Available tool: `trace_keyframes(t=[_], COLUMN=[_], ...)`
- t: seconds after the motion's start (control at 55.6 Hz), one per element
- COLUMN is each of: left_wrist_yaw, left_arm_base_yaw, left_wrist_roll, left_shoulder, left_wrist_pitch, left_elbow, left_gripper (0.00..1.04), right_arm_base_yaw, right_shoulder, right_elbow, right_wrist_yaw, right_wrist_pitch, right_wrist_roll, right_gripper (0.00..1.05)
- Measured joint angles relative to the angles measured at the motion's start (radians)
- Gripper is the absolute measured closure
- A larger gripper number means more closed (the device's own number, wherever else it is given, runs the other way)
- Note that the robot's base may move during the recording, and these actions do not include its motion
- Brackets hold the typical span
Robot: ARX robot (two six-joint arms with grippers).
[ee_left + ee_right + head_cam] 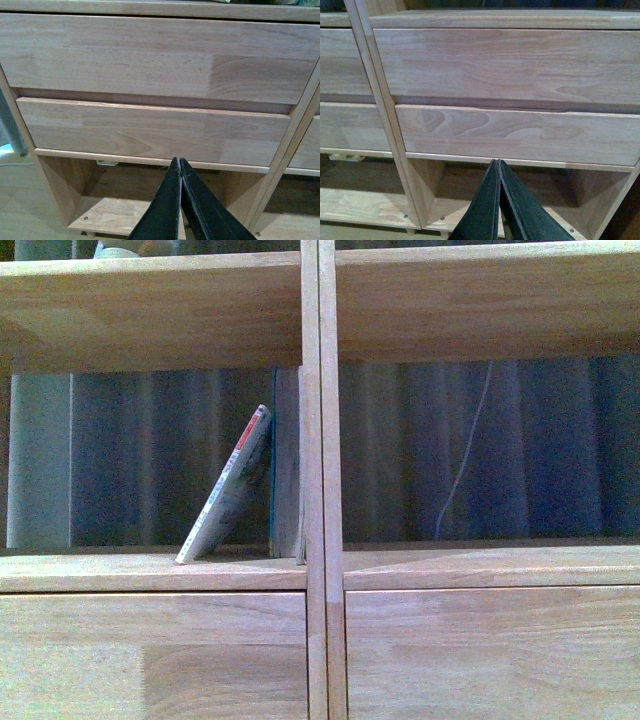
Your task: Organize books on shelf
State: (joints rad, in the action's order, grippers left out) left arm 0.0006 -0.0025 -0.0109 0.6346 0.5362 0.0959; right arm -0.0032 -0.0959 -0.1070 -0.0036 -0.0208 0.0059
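Note:
In the front view the light-wood shelf fills the frame. In its left compartment a white-grey paperback with a red patch leans to the right against a taller teal-edged book that stands upright by the centre post. Neither arm shows in the front view. My left gripper is shut and empty, held low in front of the left drawer fronts. My right gripper is shut and empty, in front of the right drawer fronts.
The right compartment holds no books; a thin pale cord hangs behind it. Open bottom compartments lie under the drawers. Pale floor shows at the left.

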Motion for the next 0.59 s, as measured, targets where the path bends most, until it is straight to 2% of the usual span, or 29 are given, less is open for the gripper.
trace_keyframes(t=[0.593], left_wrist_yaw=[0.0], left_arm_base_yaw=[0.0], left_wrist_roll=[0.002], left_shoulder=[-0.273], left_wrist_pitch=[-0.173], left_elbow=[-0.084], left_gripper=[1.02], right_arm_base_yaw=[0.0], right_shoulder=[0.085], right_elbow=[0.093], right_wrist_yaw=[0.001], right_wrist_pitch=[0.016], right_wrist_roll=[0.0], right_gripper=[1.02])
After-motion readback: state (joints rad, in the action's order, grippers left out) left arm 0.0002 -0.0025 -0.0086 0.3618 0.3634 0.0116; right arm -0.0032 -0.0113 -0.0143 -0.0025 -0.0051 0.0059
